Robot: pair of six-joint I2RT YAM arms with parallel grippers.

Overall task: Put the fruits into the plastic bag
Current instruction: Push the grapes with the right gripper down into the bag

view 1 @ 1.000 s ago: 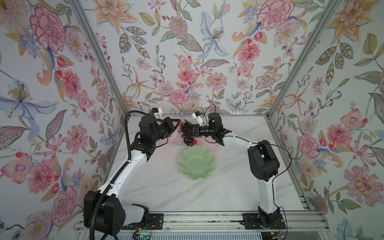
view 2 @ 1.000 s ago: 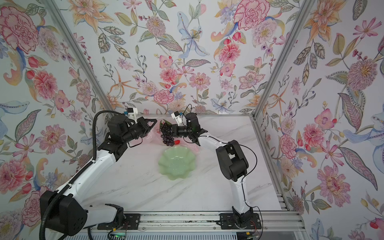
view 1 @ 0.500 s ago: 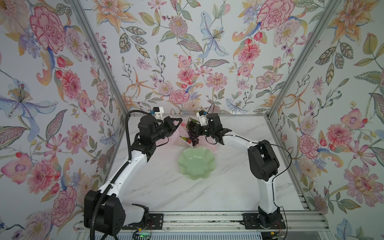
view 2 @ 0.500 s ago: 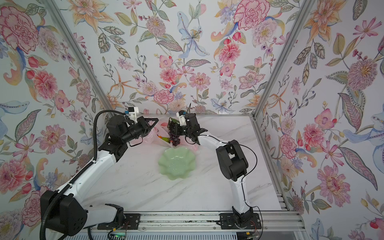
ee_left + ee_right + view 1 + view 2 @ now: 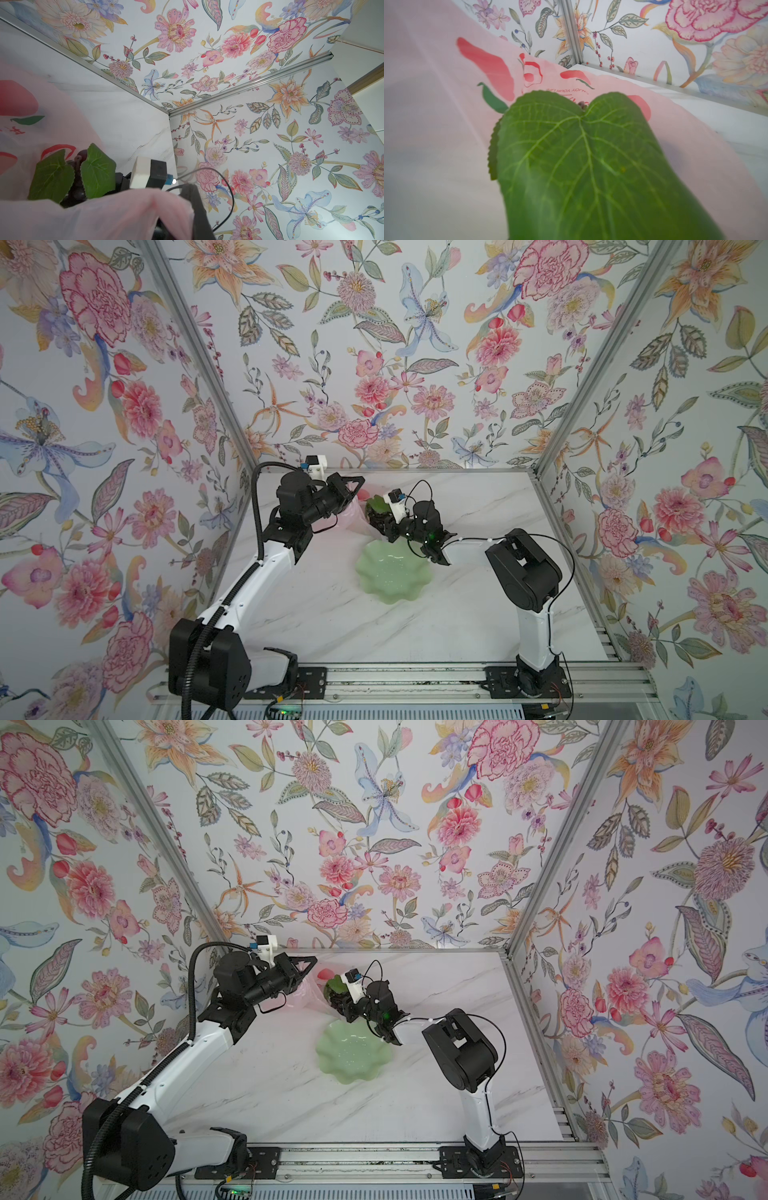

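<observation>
The pink plastic bag (image 5: 356,517) (image 5: 308,995) lies at the back of the table. My left gripper (image 5: 356,486) (image 5: 309,962) is shut on a fold of its rim and holds the mouth up; in the left wrist view the pink film (image 5: 124,212) wraps over a dark finger (image 5: 197,207). My right gripper (image 5: 388,526) (image 5: 345,1006) is at the bag's mouth, shut on the dark purple grapes (image 5: 379,523) (image 5: 338,1001), whose green leaves (image 5: 376,504) (image 5: 95,170) (image 5: 587,166) hide its jaws in the right wrist view. Other fruits are hidden.
A pale green scalloped dish (image 5: 392,578) (image 5: 353,1054) sits mid-table, just in front of the right gripper, with nothing in it. The floral back wall stands close behind the bag. The right arm's elbow (image 5: 521,568) rises to the right of the dish.
The right gripper has turned and carried the grapes lower, to the bag's mouth. The left gripper has kept hold of the bag's rim, nearly still.
</observation>
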